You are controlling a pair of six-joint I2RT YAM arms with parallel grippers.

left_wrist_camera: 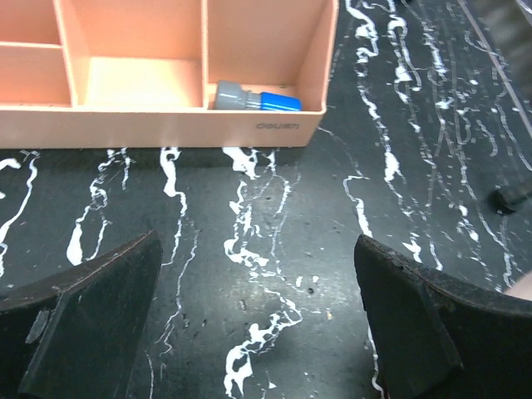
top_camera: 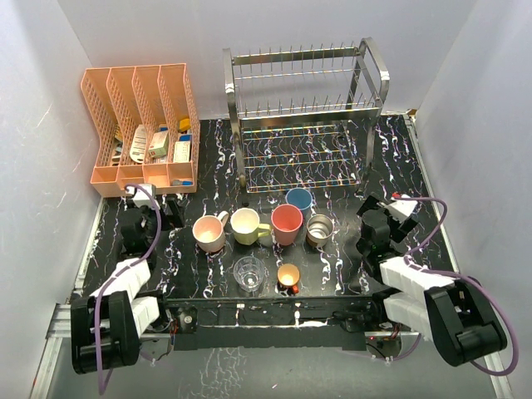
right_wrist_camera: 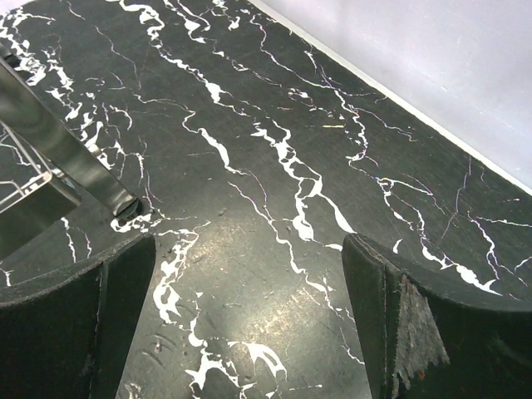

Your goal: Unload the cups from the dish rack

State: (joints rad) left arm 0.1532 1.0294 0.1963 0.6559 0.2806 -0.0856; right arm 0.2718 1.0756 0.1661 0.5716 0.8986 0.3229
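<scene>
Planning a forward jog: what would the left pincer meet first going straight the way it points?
Probably the low front wall of the peach organizer, near the compartment holding a grey-and-blue item. Only bare marbled table shows between it and the open left pincer, though depth is unclear.

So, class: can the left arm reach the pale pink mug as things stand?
Probably yes: the left gripper is open, holding nothing, and the pale pink mug stands on the table close to its right with nothing between them.

Centre: cups (top_camera: pixel 287 223) crowd the worktop (top_camera: pixel 397 158) middle.
Back: dish rack (top_camera: pixel 299 56) and peach file organizer (top_camera: pixel 170 104) stand as barriers.
Right side: open worktop lane.
</scene>
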